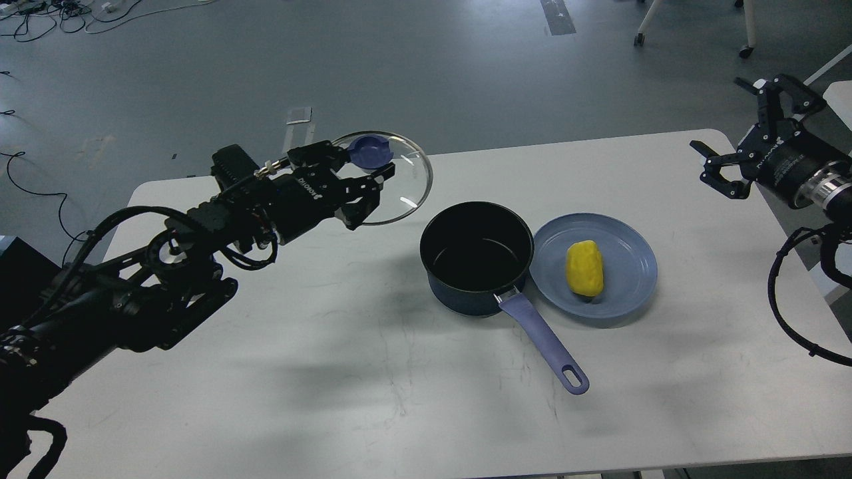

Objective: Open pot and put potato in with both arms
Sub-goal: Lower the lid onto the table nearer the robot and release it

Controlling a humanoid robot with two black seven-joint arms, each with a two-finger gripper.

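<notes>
Pot (476, 259) sitting open mid-table (333, 346), lid (399, 176) being held aloft to its left by the knob in the left gripper (363, 174); potato (584, 268) lying on the plate (626, 296) alongside, awaiting the spread, empty right gripper (745, 133); transfer outstanding.

White desk (373, 346) with rounded corners, faintly scuffed, crossed by soft shadows. Beyond the desk, grey floor (466, 73) with pale glare patches. Far left of the desk, tangled black cables (60, 16) along the floor's top edge. Past the desk's far right corner, white caster legs (747, 30). Grey tape strip (558, 16) nearby.
</notes>
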